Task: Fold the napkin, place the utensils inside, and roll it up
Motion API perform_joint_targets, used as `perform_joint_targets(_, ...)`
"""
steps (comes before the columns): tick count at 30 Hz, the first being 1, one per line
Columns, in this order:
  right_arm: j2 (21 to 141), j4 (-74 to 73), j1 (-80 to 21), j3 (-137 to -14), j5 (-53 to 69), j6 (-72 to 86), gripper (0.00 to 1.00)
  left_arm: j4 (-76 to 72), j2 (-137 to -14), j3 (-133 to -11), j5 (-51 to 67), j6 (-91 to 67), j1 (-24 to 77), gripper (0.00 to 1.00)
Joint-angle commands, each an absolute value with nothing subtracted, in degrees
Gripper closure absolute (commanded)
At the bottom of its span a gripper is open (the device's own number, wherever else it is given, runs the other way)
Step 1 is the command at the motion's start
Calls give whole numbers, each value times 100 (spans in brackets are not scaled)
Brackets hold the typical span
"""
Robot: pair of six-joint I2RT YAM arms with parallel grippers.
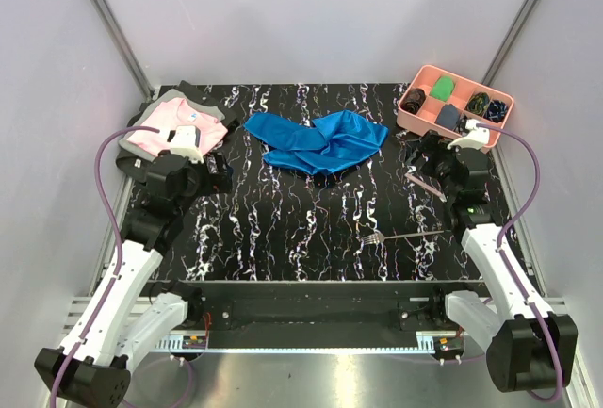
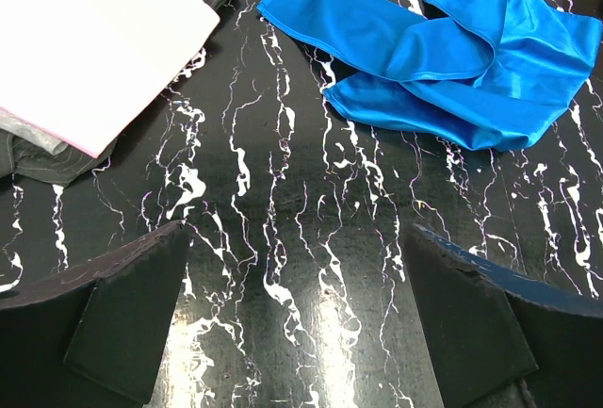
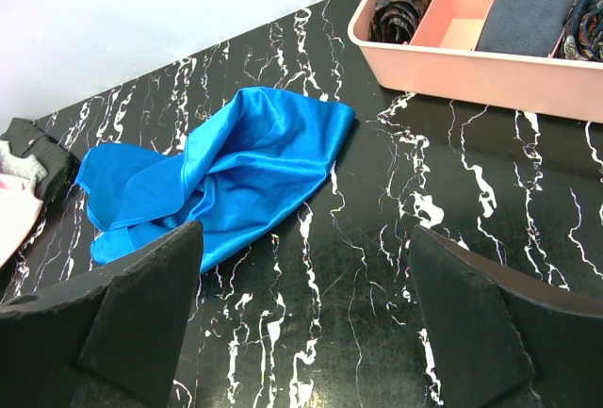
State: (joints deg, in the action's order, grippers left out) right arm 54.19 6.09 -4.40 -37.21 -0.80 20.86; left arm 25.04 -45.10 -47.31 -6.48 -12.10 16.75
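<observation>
The blue satin napkin lies crumpled and loosely bunched at the back middle of the black marble table. It also shows in the left wrist view and the right wrist view. A silver fork lies flat at the front right. A second slender utensil lies just beside the right arm's wrist. My left gripper is open and empty, left of the napkin. My right gripper is open and empty, right of the napkin. Neither gripper touches the cloth.
A folded pink shirt on top of grey and black folded clothes lies at the back left, close to my left gripper, and shows in the left wrist view. A pink compartment tray of small cloth bundles stands at the back right. White walls enclose the table.
</observation>
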Motion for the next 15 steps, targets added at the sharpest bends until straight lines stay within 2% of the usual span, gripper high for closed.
perform_joint_targets(1, 5405, 607, -448, -4007, -18, 2162, 2, 2294, -4456, -4904, -835, -1257, 1652, 1)
perform_joint_targets(6, 5590, 563, -439, -4087, 156, 2232, 3, 2136, -4640, -4869, -510, -1519, 1661, 1)
perform_joint_targets(10, 5844, 527, -448, -4166, 316, 2320, 4, 1575, -5079, -4668, -536, -2406, 1740, 1)
perform_joint_targets(15, 5994, 448, -448, -4263, 544, 2338, 4, 713, -6396, -4789, -729, -3120, 1890, 4)
